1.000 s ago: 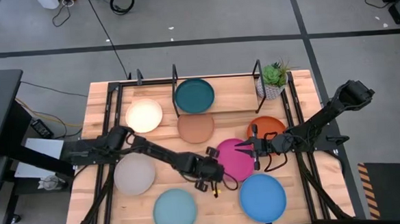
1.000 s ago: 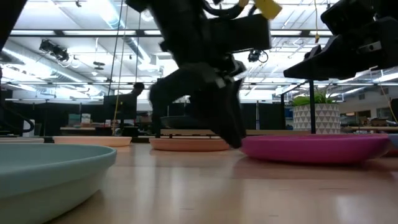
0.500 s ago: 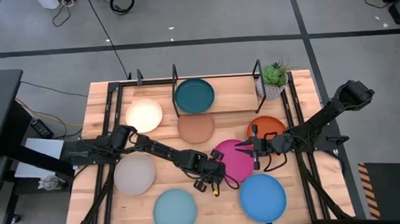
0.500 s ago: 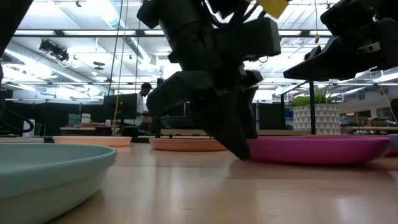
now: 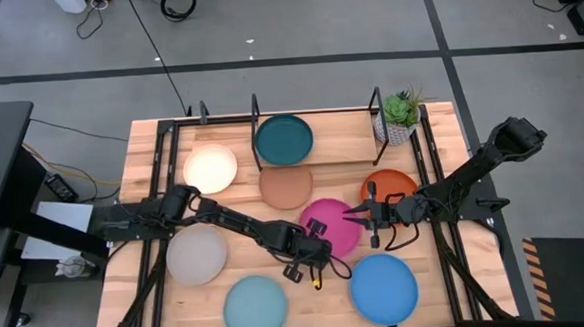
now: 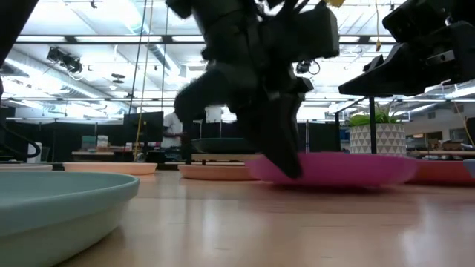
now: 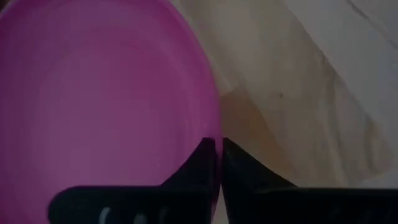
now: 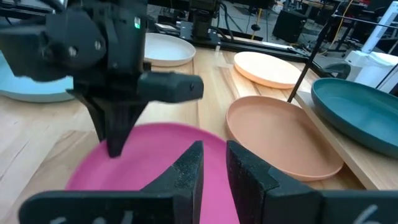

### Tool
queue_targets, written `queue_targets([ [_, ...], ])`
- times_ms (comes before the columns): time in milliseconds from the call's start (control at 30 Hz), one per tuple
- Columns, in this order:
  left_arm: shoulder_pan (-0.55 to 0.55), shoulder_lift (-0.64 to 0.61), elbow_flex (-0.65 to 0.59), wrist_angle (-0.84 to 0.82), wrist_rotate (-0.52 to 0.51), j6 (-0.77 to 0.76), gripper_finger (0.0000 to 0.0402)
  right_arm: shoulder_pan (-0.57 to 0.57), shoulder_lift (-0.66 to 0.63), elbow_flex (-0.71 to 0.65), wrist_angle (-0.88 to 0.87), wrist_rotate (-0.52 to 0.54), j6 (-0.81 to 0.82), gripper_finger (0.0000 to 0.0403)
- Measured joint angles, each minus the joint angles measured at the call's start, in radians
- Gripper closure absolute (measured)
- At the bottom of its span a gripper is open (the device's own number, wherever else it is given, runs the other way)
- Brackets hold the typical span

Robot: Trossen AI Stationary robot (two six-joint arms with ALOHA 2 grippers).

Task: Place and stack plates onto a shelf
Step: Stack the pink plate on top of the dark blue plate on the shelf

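Landmark: the magenta plate [image 5: 332, 226], lying on the table [image 5: 152, 171] between the peach-tan plate [image 5: 285, 188] and the bright blue plate [image 5: 384, 286].
Left gripper: the left gripper [image 5: 314, 232] sits at the magenta plate's rim on the side nearest the pale teal plate [image 5: 255, 305]; its fingers are pressed together on that rim, as the left wrist view shows.
Right gripper: the right gripper [image 5: 356, 217] waits just over the opposite side of the magenta plate, towards the orange plate [image 5: 389, 188], its fingers a little apart and holding nothing.
Shelf: the black rod shelf [image 5: 256, 115] stands beyond the peach-tan plate, with the dark teal plate [image 5: 284, 140] already in it.
Risk, slip: the pinch covers only a thin strip of rim, so the plate may tilt or drop out once lifted.
Risk, collision: the right gripper is close above the plate; lifting straight up may strike it.
Risk, drag: a low carry could knock the peach-tan plate.
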Motion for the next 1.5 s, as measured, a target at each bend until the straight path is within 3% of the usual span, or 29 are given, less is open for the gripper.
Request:
queue_targets([
  [267, -0.032, 0.0, 0.248, -0.376, 0.031, -0.138, 0.0384, 0.0, 0.0, 0.0, 0.0, 0.0, 0.005, 0.0328],
  [433, -0.03, 0.0, 0.359, -0.494, -0.01, -0.168, 0.0385, 0.0, 0.0, 0.0, 0.0, 0.0, 0.011, 0.0328],
  [767, 0.03, 0.0, 0.413, -0.813, -0.268, -0.238, 0.0384, 0.001, 0.0, 0.0, -0.007, 0.0, 0.021, 0.0328],
  [933, 0.08, 0.0, 0.413, -0.816, -0.358, -0.211, 0.0384, 0.009, 0.0, 0.0, -0.006, 0.0, 0.02, 0.0328],
  [1100, 0.174, -0.002, 0.386, -0.755, -0.365, -0.181, 0.0384, 0.023, 0.0, 0.0, -0.002, 0.0, 0.02, 0.0328],
  [1500, 0.395, -0.007, 0.335, -0.57, -0.291, -0.06, 0.0384, 0.065, 0.0, 0.0, -0.017, 0.001, 0.026, 0.0328],
])
